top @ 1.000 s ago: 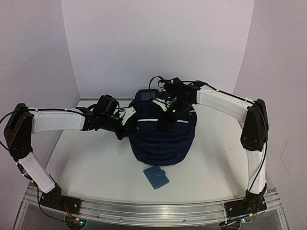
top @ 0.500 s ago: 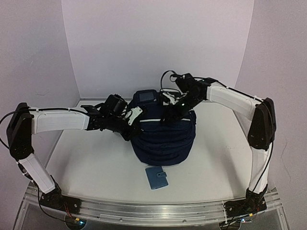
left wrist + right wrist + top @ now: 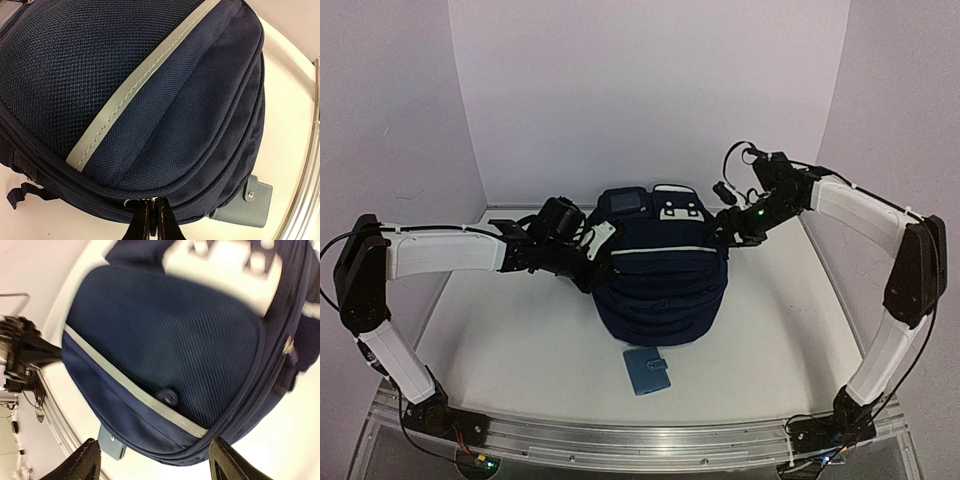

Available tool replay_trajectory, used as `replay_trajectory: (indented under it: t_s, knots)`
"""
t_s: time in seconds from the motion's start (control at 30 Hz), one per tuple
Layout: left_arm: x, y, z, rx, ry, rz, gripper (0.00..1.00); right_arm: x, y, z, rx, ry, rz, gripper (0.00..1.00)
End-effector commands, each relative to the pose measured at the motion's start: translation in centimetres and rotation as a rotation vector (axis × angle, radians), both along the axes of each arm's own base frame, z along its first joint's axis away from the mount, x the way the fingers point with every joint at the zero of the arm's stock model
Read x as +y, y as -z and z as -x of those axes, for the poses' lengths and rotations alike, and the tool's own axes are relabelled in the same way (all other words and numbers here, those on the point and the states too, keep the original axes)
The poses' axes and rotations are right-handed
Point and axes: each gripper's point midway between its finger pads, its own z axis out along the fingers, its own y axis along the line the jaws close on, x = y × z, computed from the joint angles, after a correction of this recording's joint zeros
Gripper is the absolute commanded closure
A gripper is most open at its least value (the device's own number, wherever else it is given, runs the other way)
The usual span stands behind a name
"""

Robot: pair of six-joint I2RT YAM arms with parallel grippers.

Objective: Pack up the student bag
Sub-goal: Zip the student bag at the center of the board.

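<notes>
Right end effector (image 3: 726, 222) withdrawn from bag (image 3: 660, 290); wallet (image 3: 646, 372) nearby.

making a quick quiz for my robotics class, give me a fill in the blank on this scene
1. The left gripper is shut right at the ___ of the student bag.
2. The right gripper holds nothing; its fingers stand wide ___.
3. The small blue wallet is not in the bag; it lies on the ___.

Missing words: zipper; open; table
</notes>
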Motion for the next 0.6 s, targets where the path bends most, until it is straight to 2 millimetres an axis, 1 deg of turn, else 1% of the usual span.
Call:
replay_trajectory:
  t_s: [0.0,0.1,0.2,0.23,0.3,0.33,0.4,0.47,0.57]
  knots:
    - [-1.0,-1.4,0.8,-0.006,0.056,0.048,1.0,0.5,3.3,0.5,0.134,-0.03,-0.057,0.32]
    - [-1.4,-1.6,1.3,-0.008,0.082,0.047,1.0,1.4,4.3,0.5,0.199,-0.046,-0.099,0.38]
    - [-2.4,-1.7,2.3,-0.019,0.119,0.03,1.0,2.2,4.3,0.3,0.218,-0.052,-0.134,0.49]
    - [-2.6,-1.6,2.5,-0.018,0.124,0.019,1.0,2.5,4.1,0.3,0.221,-0.051,-0.148,0.54]
    - [-3.2,-1.6,3.0,-0.018,0.14,0.01,1.0,3.4,3.7,0.4,0.221,-0.053,-0.176,0.7]
    - [-3.5,-1.7,3.2,-0.02,0.145,0.012,1.0,3.8,3.5,0.5,0.219,-0.052,-0.189,0.76]
    - [-4.1,-1.7,3.3,-0.011,0.144,0.025,1.0,4.4,3.5,0.7,0.219,-0.048,-0.199,0.83]
    - [-4.8,-2.0,3.3,-0.01,0.144,0.045,1.0,4.8,3.3,0.8,0.214,-0.042,-0.212,0.87]
    - [-5.8,-2.7,3.1,-0.013,0.132,0.088,1.0,5.2,3.1,0.8,0.212,-0.032,-0.23,0.94]
